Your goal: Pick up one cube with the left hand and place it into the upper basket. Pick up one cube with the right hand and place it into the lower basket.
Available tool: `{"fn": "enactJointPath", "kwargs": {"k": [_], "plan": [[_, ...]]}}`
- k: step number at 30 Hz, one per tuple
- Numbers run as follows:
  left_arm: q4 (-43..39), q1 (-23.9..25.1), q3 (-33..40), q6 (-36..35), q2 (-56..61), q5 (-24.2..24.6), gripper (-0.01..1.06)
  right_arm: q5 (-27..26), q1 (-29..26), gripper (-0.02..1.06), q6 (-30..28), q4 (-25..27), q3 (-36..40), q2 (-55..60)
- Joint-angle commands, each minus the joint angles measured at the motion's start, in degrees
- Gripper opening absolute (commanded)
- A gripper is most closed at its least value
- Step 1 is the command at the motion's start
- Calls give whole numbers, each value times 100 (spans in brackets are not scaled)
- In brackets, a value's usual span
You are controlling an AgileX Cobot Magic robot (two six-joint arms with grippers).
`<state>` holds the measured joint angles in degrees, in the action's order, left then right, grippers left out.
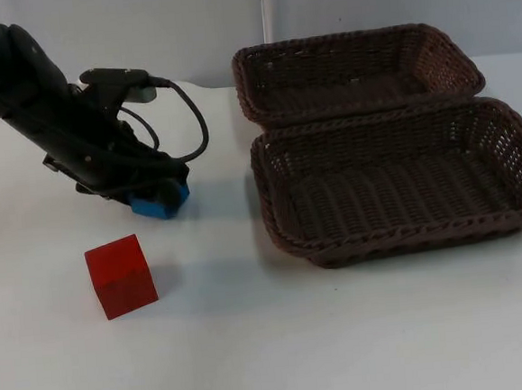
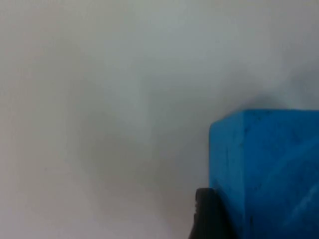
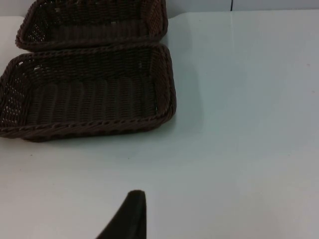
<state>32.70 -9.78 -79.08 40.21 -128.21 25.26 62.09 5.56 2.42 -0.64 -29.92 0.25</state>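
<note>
The left gripper [image 1: 157,196] is low on the white table [image 1: 254,340], at the left side of the scene, its fingers down around a blue cube [image 1: 160,201]. In the top view the cube pokes out beneath the black fingers and appears to sit on the table surface. The left wrist view shows the blue cube [image 2: 266,172] close up, with one black fingertip [image 2: 209,216] pressed against its side; the jaws seem clenched on the cube, though the second finger is hidden, so the grip is likely rather than certain.

A red cube [image 1: 121,276] stands alone on the table, nearer than the blue one and slightly to its left, well apart from the gripper and touched by nothing.

Two brown wicker baskets sit on the right side of the table, their long rims touching. The upper basket [image 1: 355,43] is the far one, close to the grey partition wall [image 1: 140,33]; the lower basket [image 1: 409,237] is the near one.

From the right wrist view, a fingertip of the right gripper [image 3: 130,214] hangs over bare table, with the lower basket [image 3: 89,130] and upper basket [image 3: 94,44] ahead of it; the right arm waits. Whether its jaws are released or clenched cannot be told.
</note>
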Motion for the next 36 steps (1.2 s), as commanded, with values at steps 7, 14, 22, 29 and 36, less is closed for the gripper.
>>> {"fn": "enactJointPath", "kwargs": {"k": [7, 14, 22, 29, 36], "plan": [[92, -13, -16, -225, 911, 426, 0, -24, -31, 105, -50, -11, 33, -25], [92, -13, -16, -280, 1682, 700, 0, -24, -31, 105, -50, -11, 33, -25], [77, -13, -16, -280, 2036, 774, 0, -24, -31, 105, -50, -11, 33, -25], [77, -13, -16, -280, 2036, 788, 0, -24, -31, 105, -50, -11, 33, -25], [77, -13, -16, -280, 2036, 726, 0, -24, -31, 105, -50, -11, 33, -25]]}}
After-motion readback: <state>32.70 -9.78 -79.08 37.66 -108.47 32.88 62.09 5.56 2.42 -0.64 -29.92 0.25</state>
